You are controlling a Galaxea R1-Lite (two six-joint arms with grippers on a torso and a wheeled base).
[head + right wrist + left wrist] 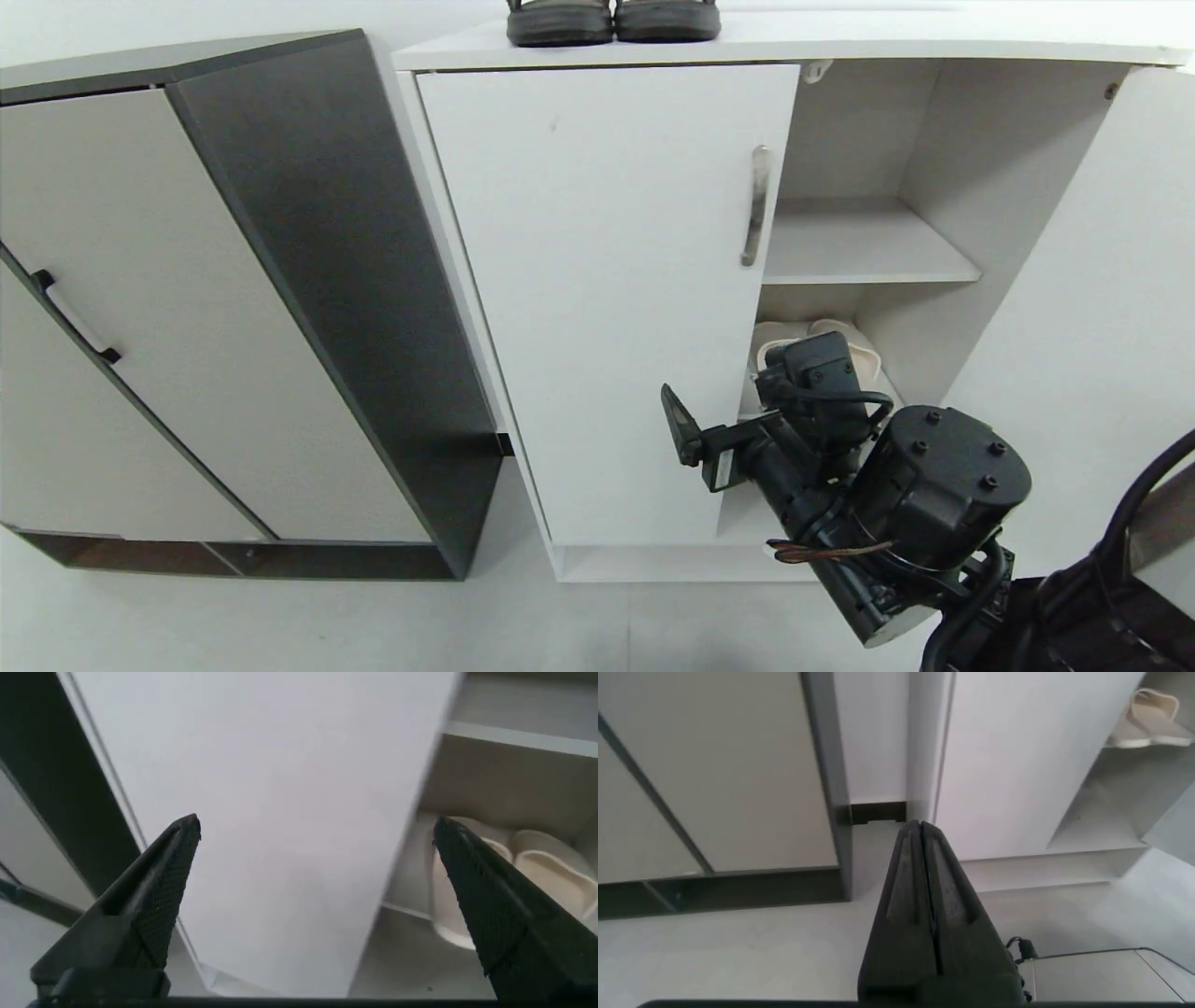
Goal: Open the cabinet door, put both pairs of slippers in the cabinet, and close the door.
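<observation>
One pair of white slippers (pixel 547 873) is lying low inside the cabinet (pixel 840 42) while I'm holding the right gripper (pixel 318 826) spread nearby, judging the dark pair (pixel 611 21) on top light, soft, best pinched at the heels.

no readable txt, no labels, no nos. or signs anywhere

- The right arm (pixel 845 523) is matte black, with a round motor housing (pixel 943 476) studded with small screws (pixel 991 448).
- Thin reddish wires (pixel 822 553) and a looped black cable (pixel 864 399) run along it.
- The right gripper (pixel 318 829) has black, tapered fingers.
- The left gripper (pixel 920 833) has black, wedge-shaped fingers.
</observation>
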